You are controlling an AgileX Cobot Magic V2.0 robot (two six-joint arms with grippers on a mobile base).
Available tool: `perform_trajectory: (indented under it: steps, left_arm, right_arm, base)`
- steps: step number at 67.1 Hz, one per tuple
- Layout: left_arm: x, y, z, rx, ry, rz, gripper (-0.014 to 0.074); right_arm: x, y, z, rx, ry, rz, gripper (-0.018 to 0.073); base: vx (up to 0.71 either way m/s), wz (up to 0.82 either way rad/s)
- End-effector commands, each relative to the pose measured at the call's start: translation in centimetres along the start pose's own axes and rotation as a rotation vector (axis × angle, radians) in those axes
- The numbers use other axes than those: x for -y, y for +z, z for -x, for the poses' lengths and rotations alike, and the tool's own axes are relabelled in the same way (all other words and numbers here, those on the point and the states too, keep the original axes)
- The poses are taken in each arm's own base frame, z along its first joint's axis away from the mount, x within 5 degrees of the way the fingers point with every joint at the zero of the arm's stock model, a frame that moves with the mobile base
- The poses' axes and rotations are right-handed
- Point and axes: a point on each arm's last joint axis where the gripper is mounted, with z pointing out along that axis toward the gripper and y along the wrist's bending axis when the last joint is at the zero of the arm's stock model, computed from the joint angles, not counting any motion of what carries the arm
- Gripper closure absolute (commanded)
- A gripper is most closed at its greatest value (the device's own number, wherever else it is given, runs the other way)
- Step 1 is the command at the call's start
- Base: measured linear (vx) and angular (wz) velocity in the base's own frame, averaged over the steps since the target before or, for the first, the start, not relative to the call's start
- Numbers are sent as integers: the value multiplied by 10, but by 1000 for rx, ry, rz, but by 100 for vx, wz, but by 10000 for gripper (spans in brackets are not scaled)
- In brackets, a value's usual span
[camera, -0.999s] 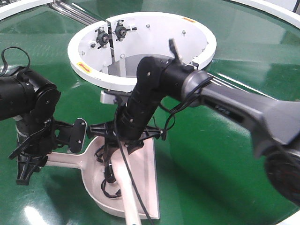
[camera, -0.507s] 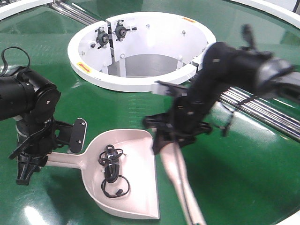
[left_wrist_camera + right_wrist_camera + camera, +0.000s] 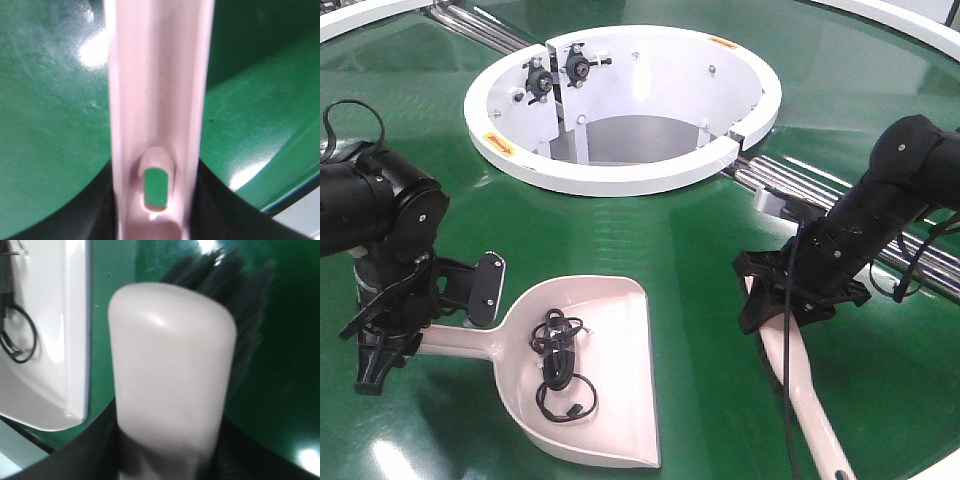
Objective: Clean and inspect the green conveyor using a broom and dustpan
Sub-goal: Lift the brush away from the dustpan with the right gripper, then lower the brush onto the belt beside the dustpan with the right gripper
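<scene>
The right tool (image 3: 790, 300) clamps the broom (image 3: 810, 395) at the frame's right, with a strip of green conveyor (image 3: 700, 300) between it and the straight open edge of the dustpan (image 3: 620, 330). The left tool (image 3: 395, 335) grips the dustpan handle at lower left.

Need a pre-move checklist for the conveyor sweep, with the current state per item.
1. Left gripper closed on the dustpan handle: ok, the handle runs between the jaws in the left wrist view.
2. Right gripper closed on the broom: ok.
3. Black cable contained in the pan: ok.
4. Broom apart from dustpan: ok, bare green conveyor lies between them.
5. Dustpan lip flat on the belt: cannot tell.
6. Loose debris on the belt: none visible; under the arms, cannot tell.
</scene>
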Motion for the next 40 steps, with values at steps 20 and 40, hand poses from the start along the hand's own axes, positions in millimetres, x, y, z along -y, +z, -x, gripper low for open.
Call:
perform_trajectory:
  steps: [20, 40]
  left_arm:
    - [3, -18, -2, 28, -4, 25, 619]
    - [3, -18, -2, 28, -4, 25, 619]
  right_arm:
    - [-4, 11, 5, -51, -160, 129, 562]
    - [2, 20, 7, -77, -145, 124, 562]
  base:
    - [0, 0]
    - [0, 0]
